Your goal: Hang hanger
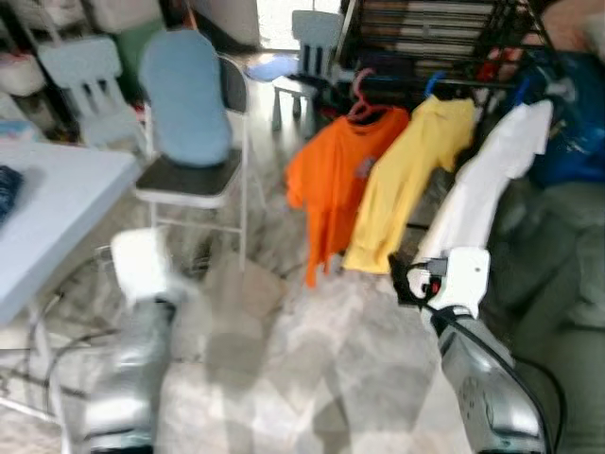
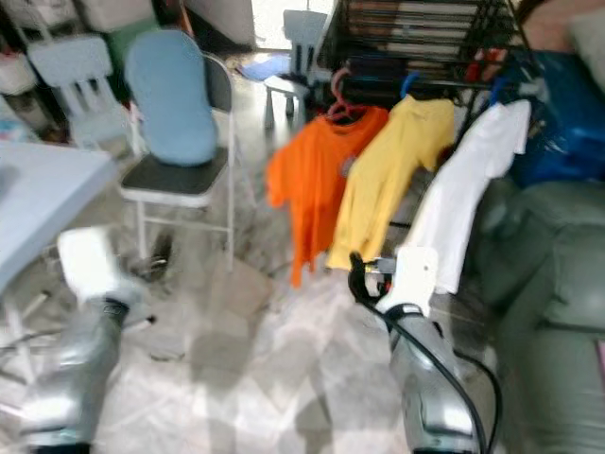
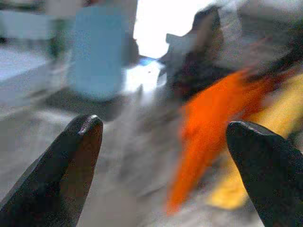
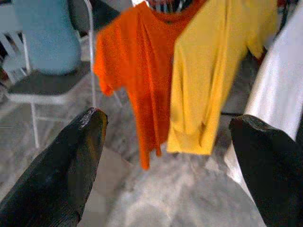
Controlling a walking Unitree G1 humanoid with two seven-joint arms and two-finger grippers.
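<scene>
Ahead, in my head view, the pink hanger (image 1: pixel 362 95) carries the orange shirt (image 1: pixel 336 180) at upper centre beside the yellow shirt (image 1: pixel 406 180), while my wrist views show the left gripper (image 3: pixel 163 165) and right gripper (image 4: pixel 165 165) with fingers spread, empty.

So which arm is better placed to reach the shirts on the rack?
Right. The right gripper is open and faces the orange shirt and yellow shirt; the left gripper sits nearer the folding chair.
</scene>
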